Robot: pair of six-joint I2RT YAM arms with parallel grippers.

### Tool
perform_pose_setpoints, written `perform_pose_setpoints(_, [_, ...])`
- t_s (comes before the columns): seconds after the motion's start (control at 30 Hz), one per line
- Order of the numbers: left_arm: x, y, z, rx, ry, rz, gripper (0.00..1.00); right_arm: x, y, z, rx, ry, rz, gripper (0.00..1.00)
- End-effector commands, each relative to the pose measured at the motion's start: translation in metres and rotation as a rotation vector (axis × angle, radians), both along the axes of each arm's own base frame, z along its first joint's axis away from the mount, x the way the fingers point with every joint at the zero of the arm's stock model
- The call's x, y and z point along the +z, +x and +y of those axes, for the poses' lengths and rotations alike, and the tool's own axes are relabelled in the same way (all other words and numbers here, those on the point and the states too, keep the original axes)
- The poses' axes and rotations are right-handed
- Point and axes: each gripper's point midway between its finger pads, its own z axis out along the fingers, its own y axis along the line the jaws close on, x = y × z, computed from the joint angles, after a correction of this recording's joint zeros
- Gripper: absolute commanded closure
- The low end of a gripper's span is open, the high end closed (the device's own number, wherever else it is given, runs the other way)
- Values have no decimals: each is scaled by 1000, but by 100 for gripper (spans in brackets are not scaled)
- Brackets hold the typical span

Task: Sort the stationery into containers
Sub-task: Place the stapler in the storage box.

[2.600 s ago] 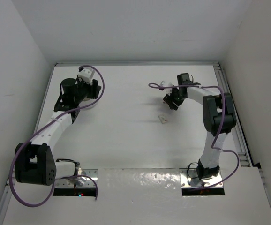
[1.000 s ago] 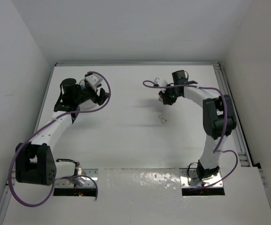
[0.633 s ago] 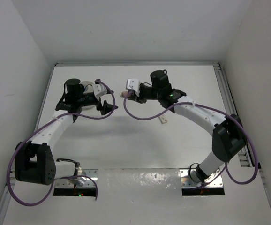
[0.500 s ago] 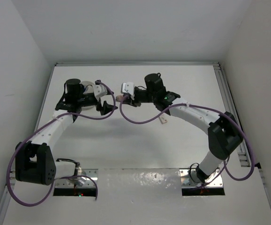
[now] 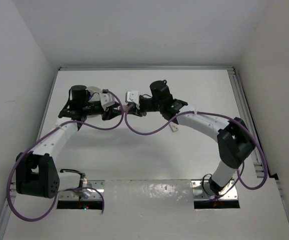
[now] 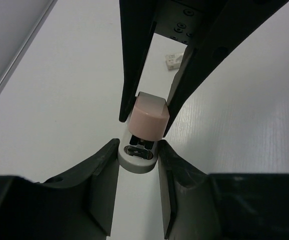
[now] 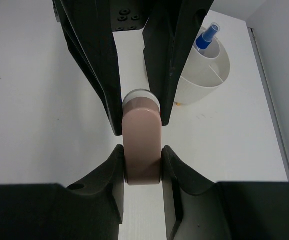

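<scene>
The pink eraser is held over the far middle of the table, between both grippers. Its pink body is clamped by the right gripper, and its grey end is pinched by the left gripper, whose jaws look closed on it. A hand-over is judged to be under way. A blue pen is seen standing in the divided white container at the far left. One small white-and-tan block lies unsorted on the table to the right, so the sorting is judged only partly done.
</scene>
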Motion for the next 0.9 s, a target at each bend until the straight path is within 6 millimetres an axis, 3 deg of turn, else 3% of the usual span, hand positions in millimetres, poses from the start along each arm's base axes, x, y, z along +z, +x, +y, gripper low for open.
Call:
perform_pose_setpoints(0.0, [21, 1, 0, -31, 3, -95, 78, 43, -2, 11, 45, 91, -87, 100])
perform_pose_setpoints(0.13, [25, 4, 0, -15, -4, -94, 100, 41, 0, 12, 36, 95, -74, 100])
perform_pose_setpoints(0.17, [30, 6, 0, 2, -21, -82, 100, 38, 1, 12, 34, 91, -66, 100])
perform_pose_setpoints(0.2, [32, 10, 3, 28, -25, -74, 100, 38, 1, 13, 26, 93, -54, 93])
perform_pose_setpoints(0.23, [33, 14, 5, 53, -30, -62, 100, 34, 3, 13, 15, 89, -40, 78])
perform_pose_setpoints(0.27, [36, 20, 8, 113, -43, -27, 100, 32, 7, 12, -13, 93, -31, 40])
perform_pose_setpoints(0.33, [35, 27, 14, 178, -43, 1, 100, 28, 13, 10, -57, 98, -34, 21])
perform_pose_setpoints(0.37, [33, 29, 17, 218, -49, 38, 100, 31, 24, 7, -113, 114, -56, 4])
perform_pose_setpoints(0.47, [30, 46, 40, 410, -64, 107, 100, 25, 39, -5, -209, 120, -69, 1])
perform_pose_setpoints(0.5, [29, 58, 58, 524, -61, 117, 100, 22, 40, -8, -226, 122, -47, 1])
perform_pose_setpoints(0.57, [26, 64, 72, 593, -70, 142, 100, 19, 48, -15, -247, 138, -22, 1])
perform_pose_setpoints(0.67, [21, 70, 87, 660, -63, 142, 100, 19, 49, -15, -247, 157, 5, 1])
perform_pose_setpoints(0.77, [20, 89, 121, 876, -25, 132, 100, 22, 47, -19, -262, 173, 33, 1])
perform_pose_setpoints(0.87, [13, 102, 153, 1065, 19, 137, 100, 11, 40, -27, -267, 153, 35, 1])
